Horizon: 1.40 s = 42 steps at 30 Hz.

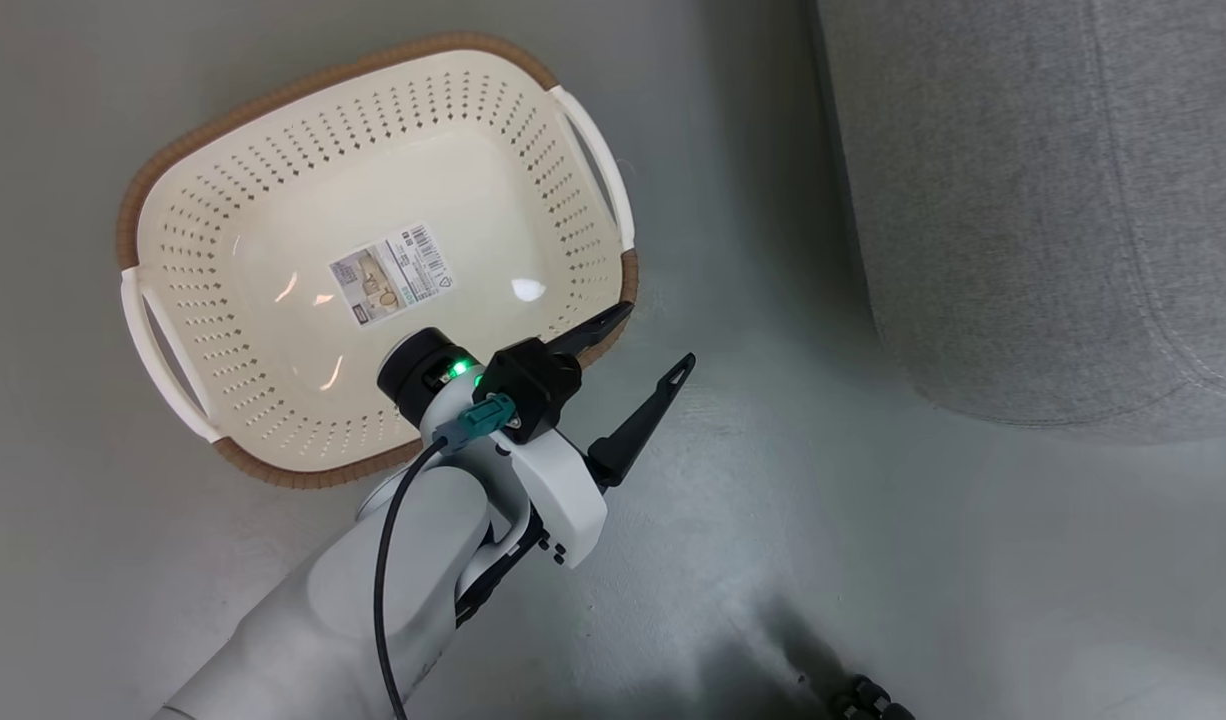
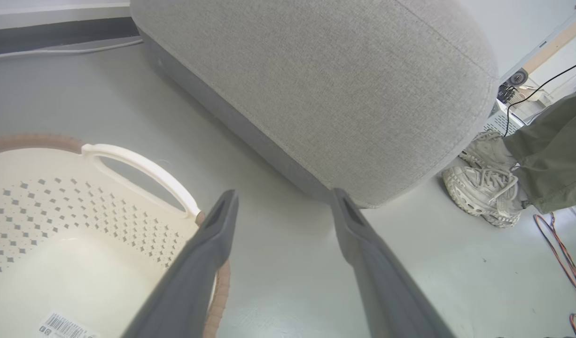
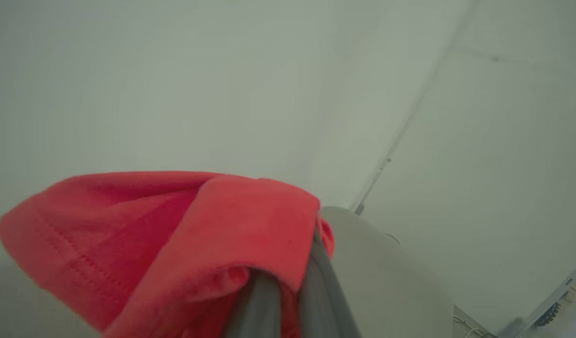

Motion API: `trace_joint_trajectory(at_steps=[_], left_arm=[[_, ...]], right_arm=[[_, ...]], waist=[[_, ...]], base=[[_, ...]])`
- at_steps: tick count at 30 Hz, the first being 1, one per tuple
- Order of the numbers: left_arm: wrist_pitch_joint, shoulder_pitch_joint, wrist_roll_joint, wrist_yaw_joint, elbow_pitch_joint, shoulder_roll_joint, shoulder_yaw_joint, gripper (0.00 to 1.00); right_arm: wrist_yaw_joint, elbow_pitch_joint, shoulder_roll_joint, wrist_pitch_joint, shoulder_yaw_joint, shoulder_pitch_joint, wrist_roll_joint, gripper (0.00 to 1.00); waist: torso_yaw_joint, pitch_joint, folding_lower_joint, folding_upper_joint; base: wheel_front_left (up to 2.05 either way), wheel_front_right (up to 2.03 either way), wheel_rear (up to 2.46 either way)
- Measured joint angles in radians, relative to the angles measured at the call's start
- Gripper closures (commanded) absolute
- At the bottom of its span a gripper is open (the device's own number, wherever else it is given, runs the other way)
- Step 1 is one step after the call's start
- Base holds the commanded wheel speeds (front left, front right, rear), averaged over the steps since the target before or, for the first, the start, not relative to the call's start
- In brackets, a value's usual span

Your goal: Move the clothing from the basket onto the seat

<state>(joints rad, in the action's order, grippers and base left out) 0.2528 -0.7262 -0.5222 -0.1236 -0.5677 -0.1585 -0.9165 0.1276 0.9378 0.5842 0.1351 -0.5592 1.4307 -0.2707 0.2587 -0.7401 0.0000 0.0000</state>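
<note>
The left arm (image 1: 353, 600) comes into the head view from 7 o'clock, its pale forearm slanting up to a dark wrist (image 1: 533, 385) near the centre. The left gripper (image 1: 653, 345) points toward 2 o'clock, its two dark fingers (image 1: 638, 425) spread wide with nothing between them. In the right wrist view the right gripper (image 3: 288, 291) rises from 6 o'clock, fingers pressed together and pinching the clothing (image 3: 175, 225), which drapes over their tips.

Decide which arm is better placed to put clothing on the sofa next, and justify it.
Right. The right gripper is shut on red clothing, ready to carry over. The left gripper is open and holds nothing, beside the basket.
</note>
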Motion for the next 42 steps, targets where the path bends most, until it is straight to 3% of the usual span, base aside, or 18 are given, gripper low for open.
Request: trace_joint_trajectory(at_steps=[5,9,16,17,18,19,29,37,42], left_arm=[[0.0,0.0,0.0,0.0,0.001,0.005,0.002,0.0],[0.0,0.0,0.0,0.0,0.002,0.007,0.015,0.0],[0.0,0.0,0.001,0.0,0.011,0.02,0.032,0.0],[0.0,0.0,0.001,0.0,0.013,0.022,0.035,0.0],[0.0,0.0,0.002,0.0,0.016,0.024,0.039,0.0],[0.0,0.0,0.002,0.0,0.017,0.026,0.041,0.0],[0.0,0.033,0.002,0.0,0.024,0.047,0.099,0.0],[0.0,0.114,0.004,0.0,0.028,0.063,0.193,0.0],[0.0,0.174,0.024,0.0,0.027,0.069,0.271,0.0]], right_arm=[[0.0,0.081,-0.065,-0.058,-0.064,0.003,-0.066,1.0],[0.0,0.192,-0.171,-0.062,-0.024,-0.002,-0.042,1.0],[0.0,0.267,-0.16,-0.002,0.026,-0.043,0.003,1.0],[0.0,0.278,-0.159,0.007,0.03,-0.054,0.012,0.9],[0.0,0.286,-0.159,0.021,0.033,-0.069,0.024,0.51],[0.0,0.297,-0.159,0.034,0.042,-0.082,0.032,0.0],[0.0,0.29,-0.168,0.113,0.197,-0.202,0.188,0.0],[0.0,0.049,-0.208,0.115,0.407,-0.398,0.434,0.0],[0.0,-0.087,-0.195,0.115,0.562,-0.549,0.599,0.0]], waist=[[-0.017,-0.023,0.0,0.0],[-0.022,-0.019,0.0,0.0],[-0.035,0.01,0.0,0.0],[-0.037,0.016,0.0,0.0],[-0.039,0.023,0.0,0.0],[-0.042,0.03,0.0,0.0],[-0.069,0.14,0.0,0.0],[-0.1,0.266,0.0,0.0],[-0.127,0.348,0.0,0.0]], base=[[0.0,0.0,0.0],[0.0,0.0,0.0],[0.0,0.0,0.0],[0.0,0.0,0.0],[0.0,0.0,0.0],[0.0,0.0,0.0],[0.0,0.0,0.0],[0.0,0.0,0.0],[0.0,0.0,0.0]])
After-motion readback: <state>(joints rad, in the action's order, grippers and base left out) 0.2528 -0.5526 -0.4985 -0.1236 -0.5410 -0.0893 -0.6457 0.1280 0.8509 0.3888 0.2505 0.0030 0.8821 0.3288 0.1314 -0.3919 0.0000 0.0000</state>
